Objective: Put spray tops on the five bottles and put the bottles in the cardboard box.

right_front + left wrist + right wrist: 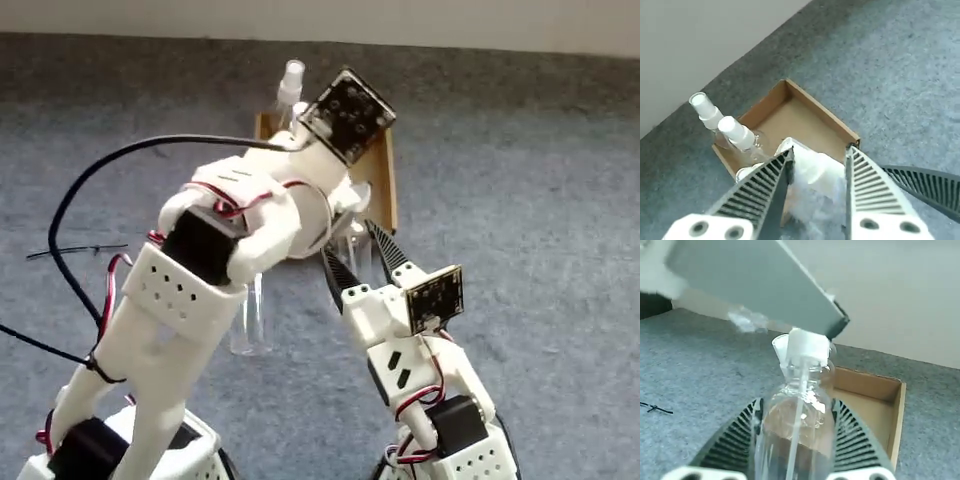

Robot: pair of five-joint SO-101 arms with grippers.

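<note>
My right gripper (350, 243) is shut on a clear bottle (796, 422), holding it upright just in front of the cardboard box (386, 176). A white spray top (807, 347) sits in the bottle's neck, its tube running down inside. My left gripper (820, 150) comes from above and is part open around that spray top (812, 170). In the box (810, 125), two bottles with spray tops (707, 111) (737, 132) lean at the far corner. One of these tops (291, 78) rises behind the left arm.
A clear bottle without a top (250, 318) stands on the grey carpet beside the left arm. A black cable and a thin tie (75, 250) lie at the left. Open carpet lies to the right of the box.
</note>
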